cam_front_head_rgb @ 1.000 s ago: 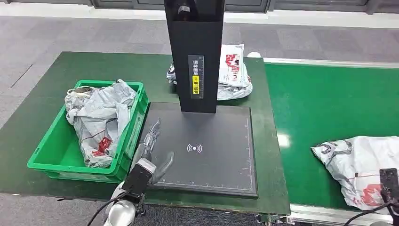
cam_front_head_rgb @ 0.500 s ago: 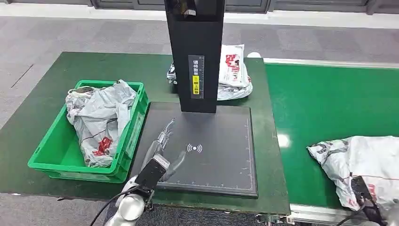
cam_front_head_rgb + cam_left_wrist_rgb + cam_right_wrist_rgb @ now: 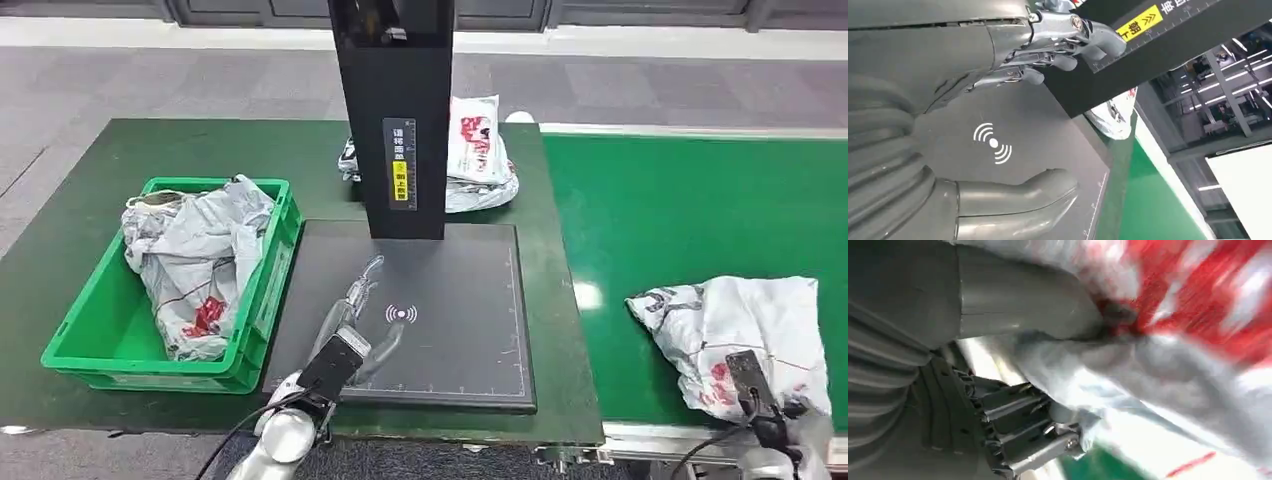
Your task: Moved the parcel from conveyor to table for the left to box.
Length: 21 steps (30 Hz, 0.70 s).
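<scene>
From the head view, the parcel (image 3: 735, 335) lies on the green conveyor (image 3: 650, 220), at 3 o'clock from the black scanner pad (image 3: 450, 300). The right hand (image 3: 765, 405) sits at its near edge. The left hand (image 3: 355, 315) hovers over the pad, fingers spread, empty.

Left wrist view: left hand (image 3: 998, 100) empty above the pad (image 3: 1038, 125).

Right wrist view: the right hand (image 3: 1038, 370) clasps the parcel (image 3: 1168, 355), thumb and fingers pinching its wrap.

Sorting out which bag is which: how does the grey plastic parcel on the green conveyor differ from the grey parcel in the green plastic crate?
The conveyor parcel lies alone on the belt; the crate parcel sits inside the green plastic crate, spilling over its rim. The right hand grips the conveyor parcel; the open left hand, over the black scanner pad, touches neither. Both are crumpled grey bags with red print.
</scene>
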Motion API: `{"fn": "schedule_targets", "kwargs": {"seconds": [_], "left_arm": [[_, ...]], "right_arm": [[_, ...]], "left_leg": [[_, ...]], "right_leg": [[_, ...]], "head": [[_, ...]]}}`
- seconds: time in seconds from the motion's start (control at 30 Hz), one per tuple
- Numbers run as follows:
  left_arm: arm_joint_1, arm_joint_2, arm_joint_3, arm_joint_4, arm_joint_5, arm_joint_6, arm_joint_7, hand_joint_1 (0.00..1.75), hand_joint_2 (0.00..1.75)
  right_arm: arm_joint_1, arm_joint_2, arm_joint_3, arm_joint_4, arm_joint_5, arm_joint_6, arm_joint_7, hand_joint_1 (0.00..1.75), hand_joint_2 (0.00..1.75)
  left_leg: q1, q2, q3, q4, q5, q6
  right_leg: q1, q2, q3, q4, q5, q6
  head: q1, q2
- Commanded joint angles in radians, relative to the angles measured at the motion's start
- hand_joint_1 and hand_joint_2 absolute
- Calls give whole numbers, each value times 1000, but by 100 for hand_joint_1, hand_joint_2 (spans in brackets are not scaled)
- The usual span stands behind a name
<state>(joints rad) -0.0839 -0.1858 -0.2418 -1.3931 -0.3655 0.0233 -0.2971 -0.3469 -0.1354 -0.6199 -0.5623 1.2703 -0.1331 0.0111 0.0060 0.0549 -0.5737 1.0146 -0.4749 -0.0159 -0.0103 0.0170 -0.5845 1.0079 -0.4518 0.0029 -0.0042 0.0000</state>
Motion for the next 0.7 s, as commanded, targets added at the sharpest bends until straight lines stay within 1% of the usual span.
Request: {"fn": "schedule_targets", "kwargs": {"seconds": [0.03, 0.07, 0.13, 0.2, 0.23, 0.27, 0.3, 0.37, 0.4, 0.43, 0.57, 0.6, 0.63, 0.7], "left_arm": [[-10, 26, -17, 46, 1, 0, 3, 0, 175], [-8, 25, -16, 44, 0, 2, 3, 0, 175], [0, 26, -12, 39, 0, 4, 3, 0, 175], [7, 23, -5, 35, -2, 9, 4, 0, 175], [11, 21, -3, 33, -4, 14, 4, 0, 175], [14, 21, -2, 34, -5, 16, 3, 0, 175], [15, 21, -1, 36, -5, 18, 3, 0, 175], [14, 18, -1, 51, -6, 27, -5, 0, 175], [11, 16, 0, 60, -7, 29, -8, 0, 175], [6, 11, 1, 69, -7, 31, -11, 0, 175], [-13, 5, 6, 100, -5, 40, -19, 0, 175], [-14, 5, 6, 102, -5, 40, -20, 0, 175], [-14, 5, 6, 102, -5, 40, -20, 0, 175], [-14, 5, 7, 102, -5, 39, -20, 0, 175]], "right_arm": [[-49, 61, 84, 42, -22, 8, 1, 175, 175], [-49, 64, 87, 36, -43, -7, -12, 175, 175], [-64, 73, 96, 32, -98, -14, -37, 175, 175], [-80, 91, 90, 17, -179, -28, -82, 175, 175], [-90, 104, 70, 4, -242, -21, -124, 175, 175], [-103, 120, 38, -12, -324, 14, -183, 175, 175], [-107, 126, 26, -23, -364, 36, -212, 175, 175], [-107, 143, 28, -91, -564, 149, -275, 175, 175], [-104, 142, 56, -117, -627, 174, -274, 175, 175], [-109, 143, 81, -146, -729, 209, -286, 175, 175], [-117, 141, 152, -236, -971, 291, -270, 175, 175], [-116, 140, 160, -241, -978, 289, -264, 175, 175], [-116, 140, 160, -241, -978, 289, -264, 175, 175], [-107, 134, 177, -244, -995, 283, -261, 175, 175]], "left_leg": [[0, -9, -3, -2, 4, 0], [0, -15, -4, -3, 6, 0], [0, -17, -2, -3, 7, -1], [1, -16, -5, -1, 7, -1], [0, -16, -5, -1, 6, -1], [0, -18, -7, -5, 9, -1], [0, -15, -7, -3, 8, -1], [0, -16, -8, -2, 7, -1], [0, -17, -8, -1, 7, -1], [0, -17, -7, -1, 7, -1], [-1, -21, -9, 0, 8, 0], [-1, -23, -8, -1, 9, 0], [-1, -26, -4, -1, 11, 1], [-1, -30, -4, -1, 12, 1]], "right_leg": [[0, -7, -1, -1, 1, -1], [1, -12, 0, -4, 2, -1], [3, -14, 1, -3, 1, 0], [3, -13, 0, -2, 1, 0], [2, -13, 0, -1, 1, 0], [2, -13, -1, -4, 3, 0], [2, -12, -2, -3, 3, 0], [1, -13, -3, -1, 2, 0], [1, -13, -3, -1, 2, 0], [1, -14, -2, 0, 1, 0], [0, -18, -4, 1, 0, 0], [-1, -20, -5, 0, 1, 0], [-1, -23, -5, 0, 0, 0], [-1, -26, -4, 0, 0, 0]], "head": [[0, 0], [0, 0], [0, 0], [0, 0], [0, 0], [0, 0], [0, 0], [0, 0], [0, 0], [0, 0], [0, 0], [0, 0], [0, 0], [0, 0]]}}
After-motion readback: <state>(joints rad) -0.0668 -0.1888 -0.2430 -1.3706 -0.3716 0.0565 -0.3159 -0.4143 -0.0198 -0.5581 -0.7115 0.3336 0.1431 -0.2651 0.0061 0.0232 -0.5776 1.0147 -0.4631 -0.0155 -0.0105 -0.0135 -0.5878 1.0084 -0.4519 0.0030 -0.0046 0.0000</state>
